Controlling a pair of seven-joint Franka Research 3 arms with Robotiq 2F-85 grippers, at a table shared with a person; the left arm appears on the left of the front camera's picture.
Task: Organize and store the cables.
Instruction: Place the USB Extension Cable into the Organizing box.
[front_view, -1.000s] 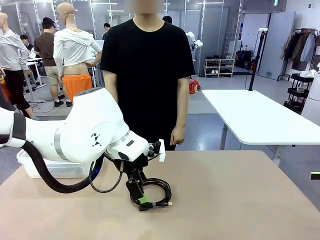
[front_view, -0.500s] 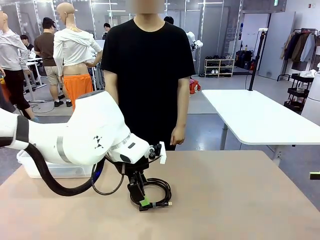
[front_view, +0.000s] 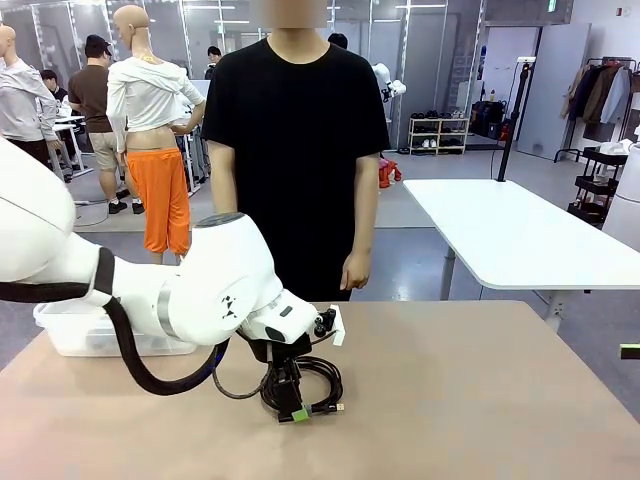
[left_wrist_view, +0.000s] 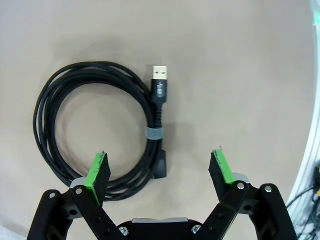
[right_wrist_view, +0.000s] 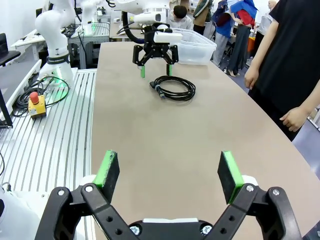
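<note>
One cable (left_wrist_view: 95, 71) lies on the tan table as a flat black coil, held by a pale tie band (left_wrist_view: 154, 133), its USB plug (left_wrist_view: 159, 76) pointing away from me. My left gripper (left_wrist_view: 161, 170) hangs open just above it, with the coil's banded side between the green pads (left_wrist_view: 101, 171). From the front, the same cable (front_view: 331, 380) sits mid-table under the left gripper (front_view: 292, 409). My right gripper (right_wrist_view: 168, 175) is open and holds nothing, far from the cable (right_wrist_view: 174, 86) at the table's near end.
A clear plastic bin (front_view: 90, 338) stands at the table's left edge, also seen as the bin (right_wrist_view: 196, 46) behind the left arm. A person (front_view: 295, 150) in a black shirt stands at the far side, hands down. Bare tabletop lies right of the coil.
The left arm's forearm has swung right and lower, and its gripper has dropped slightly closer over the coil. The jaws stay open and the cable has not moved.
</note>
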